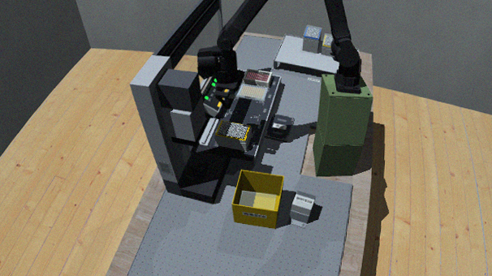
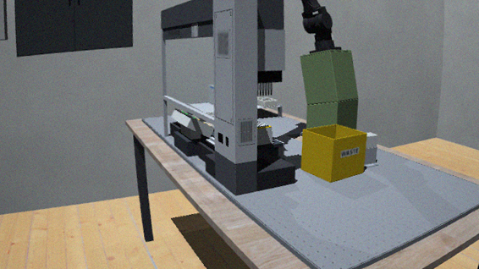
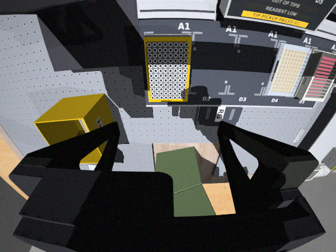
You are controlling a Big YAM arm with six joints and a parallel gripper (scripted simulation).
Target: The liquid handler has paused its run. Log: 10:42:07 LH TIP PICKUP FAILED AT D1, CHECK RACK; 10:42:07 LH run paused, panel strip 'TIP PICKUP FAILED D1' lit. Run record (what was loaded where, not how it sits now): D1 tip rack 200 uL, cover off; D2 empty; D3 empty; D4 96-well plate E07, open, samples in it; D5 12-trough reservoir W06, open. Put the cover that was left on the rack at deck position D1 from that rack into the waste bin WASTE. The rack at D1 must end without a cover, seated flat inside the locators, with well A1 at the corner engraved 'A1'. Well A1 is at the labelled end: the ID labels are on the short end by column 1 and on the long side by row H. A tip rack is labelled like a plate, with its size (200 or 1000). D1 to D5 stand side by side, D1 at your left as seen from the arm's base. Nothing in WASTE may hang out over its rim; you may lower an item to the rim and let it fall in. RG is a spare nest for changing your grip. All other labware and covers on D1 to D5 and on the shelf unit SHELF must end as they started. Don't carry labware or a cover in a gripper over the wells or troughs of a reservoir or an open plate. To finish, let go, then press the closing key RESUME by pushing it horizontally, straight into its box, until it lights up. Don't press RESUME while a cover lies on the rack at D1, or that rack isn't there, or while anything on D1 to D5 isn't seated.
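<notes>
Gripper (image 3: 168,127): lower half of the wrist view, black fingers spread wide, nothing between them.

Green pedestal (image 3: 179,173): seen between the fingers, low in the frame.

Waste bin (image 3: 73,119): yellow box, left of centre in the wrist view; in the top view a pale flat piece lies on its floor, probably the cover, though that cannot be confirmed.

Spare nest (image 3: 221,113): just right of centre, marked RG.

Tip rack (image 3: 167,71): upper centre, at the slot under the large A1 engraving; yellow frame, rows of round holes all showing, upper part in shadow. It looks uncovered and square within the corner marks.

Plate (image 3: 287,70) and reservoir (image 3: 318,78): upper right, side by side.

Step in hand, as judged: reach the key box (image 1: 303,208) beside the bin; keep the empty fingers off the deck, line up level, push straight in
</notes>
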